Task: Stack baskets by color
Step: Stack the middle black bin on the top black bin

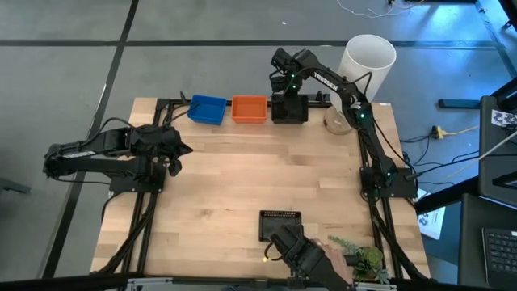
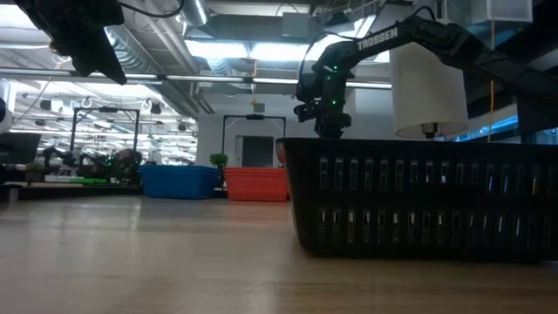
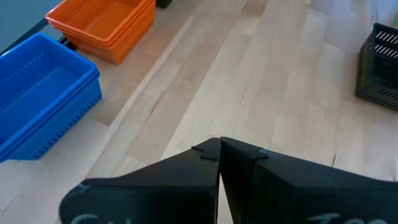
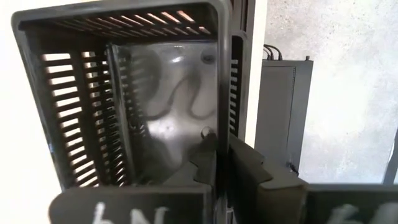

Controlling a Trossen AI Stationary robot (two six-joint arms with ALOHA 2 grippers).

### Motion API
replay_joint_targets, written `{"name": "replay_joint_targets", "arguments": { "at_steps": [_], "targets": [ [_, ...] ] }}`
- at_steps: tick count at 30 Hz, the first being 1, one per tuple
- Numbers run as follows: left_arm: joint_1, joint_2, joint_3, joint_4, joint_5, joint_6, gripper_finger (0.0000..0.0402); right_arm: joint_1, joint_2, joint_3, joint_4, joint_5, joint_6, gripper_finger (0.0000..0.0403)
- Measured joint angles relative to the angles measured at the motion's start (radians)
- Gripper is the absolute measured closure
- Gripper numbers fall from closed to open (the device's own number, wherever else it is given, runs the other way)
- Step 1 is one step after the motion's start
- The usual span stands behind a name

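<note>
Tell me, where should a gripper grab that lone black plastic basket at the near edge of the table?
Probably by one thin side wall of the lone black plastic basket, coming straight down from above. It sits upright with its open top facing up, so one finger can slip inside the rim and one outside.
</note>
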Motion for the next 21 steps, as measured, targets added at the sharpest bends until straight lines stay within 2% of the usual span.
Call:
{"name": "replay_joint_targets", "arguments": {
  "at_steps": [4, 14, 17, 21],
  "targets": [
    [0.000, 0.000, 0.000, 0.000, 0.000, 0.000, 0.0401, 0.000, 0.000, 0.000, -0.010, 0.000, 0.000, 0.0362],
    [0.000, 0.000, 0.000, 0.000, 0.000, 0.000, 0.0401, 0.000, 0.000, 0.000, -0.010, 0.000, -0.027, 0.0274],
    [0.000, 0.000, 0.000, 0.000, 0.000, 0.000, 0.0401, 0.000, 0.000, 0.000, 0.012, 0.006, -0.028, 0.0261],
    [0.000, 0.000, 0.000, 0.000, 0.000, 0.000, 0.0401, 0.001, 0.000, 0.000, 0.023, 0.077, 0.004, 0.0258]
  ]
}}
